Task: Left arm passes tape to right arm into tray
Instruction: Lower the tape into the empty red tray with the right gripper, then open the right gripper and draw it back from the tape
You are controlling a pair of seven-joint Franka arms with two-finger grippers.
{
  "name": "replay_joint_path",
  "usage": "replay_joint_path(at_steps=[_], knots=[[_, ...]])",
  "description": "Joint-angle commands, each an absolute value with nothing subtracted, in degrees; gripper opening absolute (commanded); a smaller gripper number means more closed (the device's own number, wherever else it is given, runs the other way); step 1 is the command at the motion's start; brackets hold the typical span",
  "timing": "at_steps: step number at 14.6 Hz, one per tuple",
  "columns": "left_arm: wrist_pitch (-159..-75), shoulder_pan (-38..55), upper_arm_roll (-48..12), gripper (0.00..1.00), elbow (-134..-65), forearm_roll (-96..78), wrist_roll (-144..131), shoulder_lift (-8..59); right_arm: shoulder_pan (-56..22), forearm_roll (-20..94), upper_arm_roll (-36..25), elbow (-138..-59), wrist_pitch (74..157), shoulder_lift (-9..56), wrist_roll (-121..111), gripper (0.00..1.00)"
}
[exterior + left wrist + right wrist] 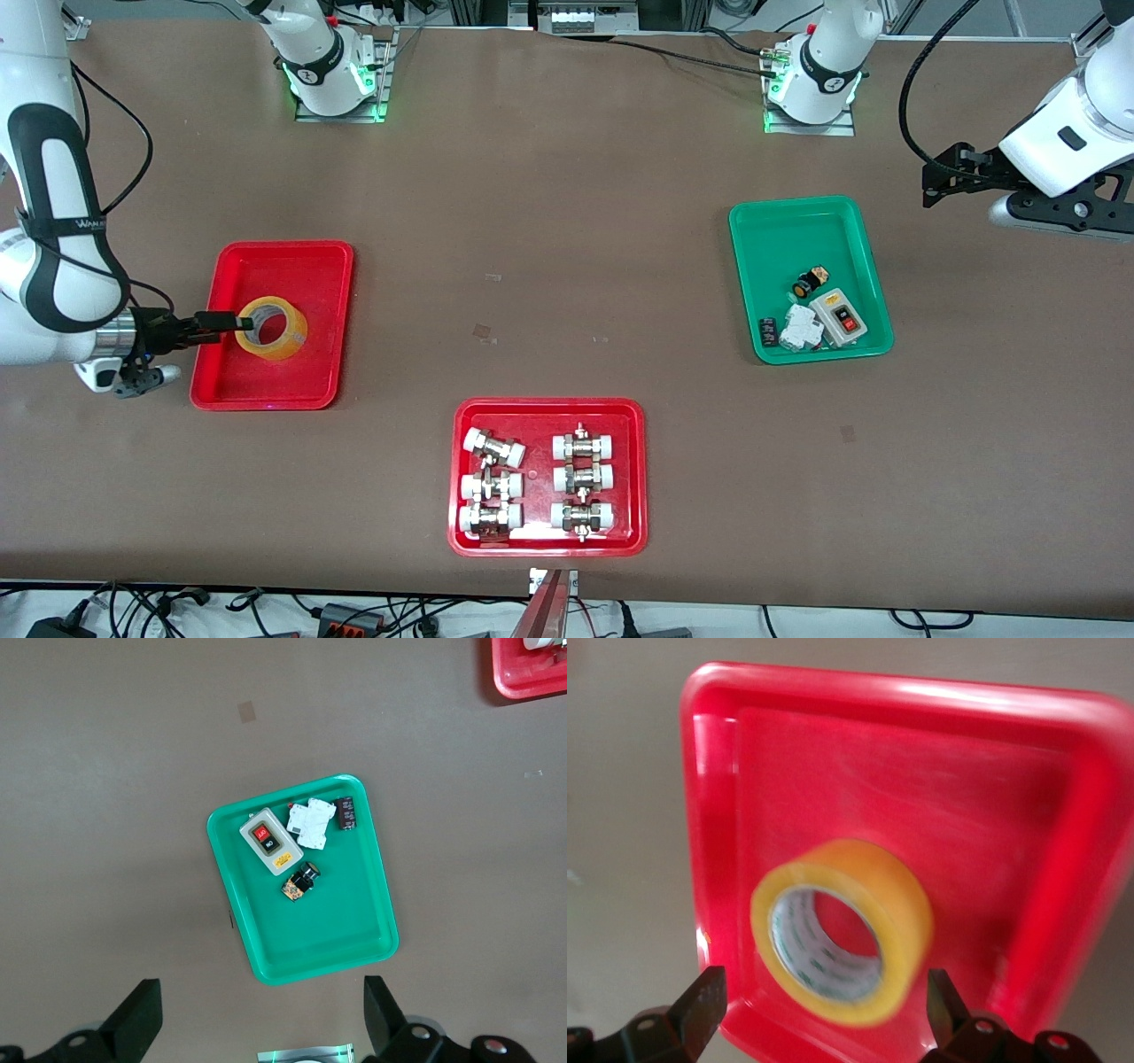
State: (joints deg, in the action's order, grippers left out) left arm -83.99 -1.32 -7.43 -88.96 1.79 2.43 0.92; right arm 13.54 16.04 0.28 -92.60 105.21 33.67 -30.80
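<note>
Resting on its side in the plain glossy red rectangular plastic tray (310, 257), the roll of translucent yellow packing tape with a white inner core (271, 328) sits near the tray's middle, core hole facing upward. You will find the right arm's black two-finger gripper (229, 322) low over the tray edge toward its own end of the table, fingers spread wide; in the right wrist view the tape (843, 932) lies between the parted fingers (700, 1005) with clear air on both sides, so the roll is let go, not gripped. The left arm's black two-finger gripper (257, 1014) waits high over the table beside the green rectangular plastic tray (762, 230), also spread and carrying nothing.

By my judgement the delivery is made and only the retreat remains. Watch these risks:
- One finger appears in the front view to sit at, or just over, the roll's rim; a sideways pull could drag or tip the tape.
- A low retreat could catch the raised rim and shove the light tray across the brown table (567, 266).
- A nudged roll could tip onto its curved edge and roll.

Lift straight up before you swing away.
</note>
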Motion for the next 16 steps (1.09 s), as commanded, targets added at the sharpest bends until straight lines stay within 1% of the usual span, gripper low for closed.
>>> replay_joint_path(at_steps=[1, 2, 6, 8, 9, 12, 16], knots=[[-84.5, -1.1, -6.5, 1.00, -88.9, 1.6, 2.6, 1.3, 10.8, 8.7, 0.6, -93.9, 104.1, 25.8, -19.7, 1.00], [-84.2, -1.1, -6.5, 1.00, -88.9, 1.6, 2.5, 1.3, 9.6, 6.7, 0.5, -92.1, 101.9, 24.7, -15.2, 1.00], [-84.8, -1.2, -6.5, 1.00, -88.8, -1.0, 0.0, 1.8, 4.3, -1.0, 0.8, -79.3, 90.5, 24.2, -4.3, 1.00], [-84.7, -1.1, -6.5, 1.00, -85.8, -1.2, 0.3, 3.9, 1.9, -2.4, 0.7, -74.1, 86.1, 24.0, -3.3, 1.00], [-84.6, -1.2, -6.5, 1.00, -84.0, -1.1, 0.4, 5.2, 1.9, -2.4, 0.8, -72.4, 85.9, 23.8, -3.7, 1.00], [-84.7, -1.8, -6.4, 1.00, -82.8, -1.4, 0.8, 6.4, 2.4, -1.9, 0.7, -67.1, 85.8, 23.9, -4.0, 1.00], [-84.6, -1.7, -6.9, 1.00, -81.3, -1.0, 0.2, 6.3, 2.5, -2.3, 0.3, -66.3, 86.7, 22.9, -3.1, 1.00]])
